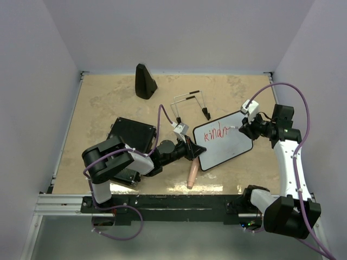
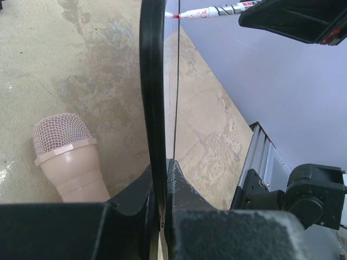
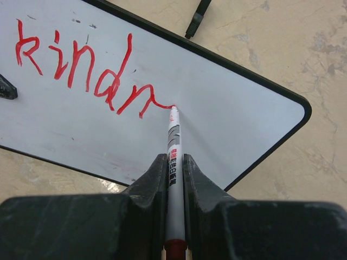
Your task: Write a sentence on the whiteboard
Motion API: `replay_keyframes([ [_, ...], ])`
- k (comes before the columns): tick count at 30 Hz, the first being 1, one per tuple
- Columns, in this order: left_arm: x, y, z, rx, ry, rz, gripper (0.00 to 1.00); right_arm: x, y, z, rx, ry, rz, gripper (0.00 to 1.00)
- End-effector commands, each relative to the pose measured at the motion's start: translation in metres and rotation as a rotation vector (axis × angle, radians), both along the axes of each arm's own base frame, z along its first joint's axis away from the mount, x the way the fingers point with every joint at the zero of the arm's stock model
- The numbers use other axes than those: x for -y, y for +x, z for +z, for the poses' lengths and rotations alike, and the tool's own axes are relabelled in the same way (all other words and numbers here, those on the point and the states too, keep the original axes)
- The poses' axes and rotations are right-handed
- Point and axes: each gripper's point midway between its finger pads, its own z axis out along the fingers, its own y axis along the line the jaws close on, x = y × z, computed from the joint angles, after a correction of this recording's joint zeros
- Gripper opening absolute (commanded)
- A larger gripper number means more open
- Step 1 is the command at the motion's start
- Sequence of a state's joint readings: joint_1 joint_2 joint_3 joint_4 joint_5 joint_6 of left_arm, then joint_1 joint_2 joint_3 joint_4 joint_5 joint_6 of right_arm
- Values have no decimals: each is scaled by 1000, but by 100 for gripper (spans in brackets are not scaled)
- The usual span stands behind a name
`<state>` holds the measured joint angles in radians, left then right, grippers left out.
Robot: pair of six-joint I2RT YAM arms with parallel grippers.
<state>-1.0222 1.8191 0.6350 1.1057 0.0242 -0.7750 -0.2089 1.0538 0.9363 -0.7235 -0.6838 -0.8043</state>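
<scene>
The whiteboard [image 1: 225, 142] lies tilted at mid-table, with red letters "kindn" written on it [image 3: 87, 70]. My left gripper [image 1: 192, 150] is shut on the whiteboard's left edge; in the left wrist view the black frame [image 2: 154, 86] runs edge-on between the fingers [image 2: 162, 179]. My right gripper [image 1: 242, 127] is shut on a white marker [image 3: 173, 146]. The marker's red tip [image 3: 173, 108] touches the board at the end of the last red stroke. The same marker [image 2: 217, 10] shows at the top of the left wrist view.
A pink microphone [image 1: 192, 173] lies just in front of the board's left end, close to my left gripper. A black ribbed case [image 1: 133, 135] sits under the left arm. Black wire stand legs [image 1: 190, 103] and a black cone-shaped object [image 1: 145, 81] lie behind.
</scene>
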Motion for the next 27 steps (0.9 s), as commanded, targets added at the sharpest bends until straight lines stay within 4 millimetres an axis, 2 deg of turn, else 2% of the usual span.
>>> replay_keyframes([
  [1,2,-8,5,69,13,-47,0,2,14,14,80,3,-21,0],
  [8,4,-8,4,67,12,-50,0,-8,9,15,82,37,35,0],
  [18,4,-7,5,68,13,-49,0,-12,-12,-8,-15,-1,137,0],
  [22,4,-7,4,68,14,-47,0,-5,-12,-14,-34,-32,102,0],
  [25,4,-7,5,68,14,-49,0,7,-4,-14,-17,-67,26,0],
  [27,4,-7,5,68,14,-47,0,11,4,-2,38,-68,-26,0],
])
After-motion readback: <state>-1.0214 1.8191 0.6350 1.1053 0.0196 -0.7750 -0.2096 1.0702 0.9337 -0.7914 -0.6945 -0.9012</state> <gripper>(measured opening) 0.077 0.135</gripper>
